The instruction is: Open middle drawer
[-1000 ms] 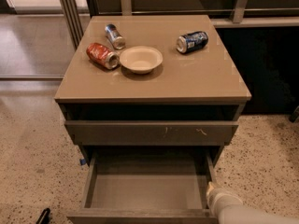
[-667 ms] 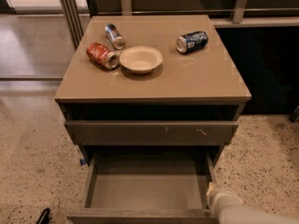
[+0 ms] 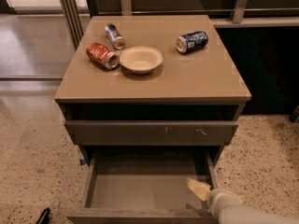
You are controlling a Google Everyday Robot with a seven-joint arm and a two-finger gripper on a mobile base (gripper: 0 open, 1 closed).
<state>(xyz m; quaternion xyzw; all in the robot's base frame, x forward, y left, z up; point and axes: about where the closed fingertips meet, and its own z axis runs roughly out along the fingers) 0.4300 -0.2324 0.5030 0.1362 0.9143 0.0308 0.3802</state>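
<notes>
The middle drawer (image 3: pixel 145 190) is pulled out at the bottom of the view. Its grey inner tray is bare and its plain front (image 3: pixel 140 215) runs along the frame's lower edge. Above it sits a closed drawer front with pale scratch marks (image 3: pixel 152 132). My gripper (image 3: pixel 200 190) is at the drawer's front right corner, over the right wall, on a white arm (image 3: pixel 233 210) coming in from the lower right.
On the cabinet top (image 3: pixel 187 78) lie a red can (image 3: pixel 102 55), a silver can (image 3: pixel 115 36), a blue can (image 3: pixel 192 41) and a beige bowl (image 3: pixel 141 59). A metal post (image 3: pixel 70 13) stands at the back left. Speckled floor (image 3: pixel 32 162) lies on both sides.
</notes>
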